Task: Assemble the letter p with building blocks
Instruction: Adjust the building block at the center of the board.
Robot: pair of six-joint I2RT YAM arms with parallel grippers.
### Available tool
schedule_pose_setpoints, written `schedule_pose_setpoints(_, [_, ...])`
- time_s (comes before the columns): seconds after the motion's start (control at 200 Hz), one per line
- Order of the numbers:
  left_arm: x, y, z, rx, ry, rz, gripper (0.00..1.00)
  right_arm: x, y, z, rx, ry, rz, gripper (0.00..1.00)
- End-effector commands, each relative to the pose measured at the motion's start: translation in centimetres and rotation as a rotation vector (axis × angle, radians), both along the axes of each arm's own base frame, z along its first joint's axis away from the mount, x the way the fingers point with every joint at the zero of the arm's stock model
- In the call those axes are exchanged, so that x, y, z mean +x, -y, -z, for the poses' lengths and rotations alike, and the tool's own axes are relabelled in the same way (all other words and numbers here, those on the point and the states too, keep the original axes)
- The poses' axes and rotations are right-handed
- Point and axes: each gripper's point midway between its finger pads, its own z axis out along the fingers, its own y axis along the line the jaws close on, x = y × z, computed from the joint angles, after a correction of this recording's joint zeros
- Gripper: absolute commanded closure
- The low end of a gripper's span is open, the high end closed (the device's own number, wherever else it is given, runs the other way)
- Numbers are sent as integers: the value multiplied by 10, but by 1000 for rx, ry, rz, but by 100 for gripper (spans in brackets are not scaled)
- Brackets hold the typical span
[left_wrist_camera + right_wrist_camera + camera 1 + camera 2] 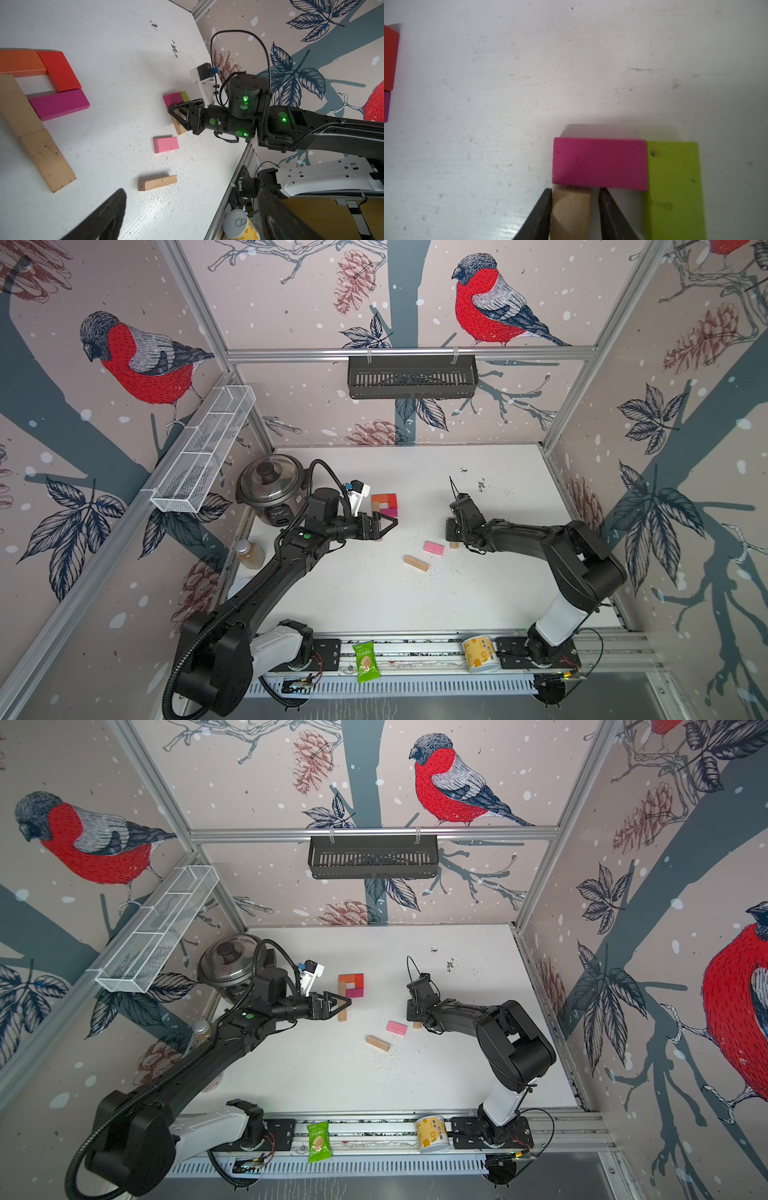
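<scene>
scuffed white bench (pixel 498 497), bird-print walls. letter p (pixel 351 986) lies flat mid-bench: tan wooden stem, square loop of orange, red, magenta bricks. left hand (pixel 388 527) spread wide over stem. right hand (pixel 575 193) straddles plain tan block (pixel 571 212), one pad touching, other just clear, not yet pinching. block's end butts matte magenta brick (pixel 600 163); lime brick (pixel 675 187) touches magenta's short end.
</scene>
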Motion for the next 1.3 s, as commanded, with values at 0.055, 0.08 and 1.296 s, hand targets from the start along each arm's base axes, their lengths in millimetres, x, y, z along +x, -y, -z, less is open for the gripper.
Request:
schedule_pose_setpoints(0.055, [3,1,-4,-6,20,1,3,-19,8,17,-31,-96,-4,60])
schedule_pose_setpoints(0.08, [2,1,-4,-5,18,1,3,-19,8,17,-29,-95,-5,60])
schedule_pose_setpoints(1.296, [-2,0,-14,-23,46,7,3,-82,7,-23,57,-60,-57,91])
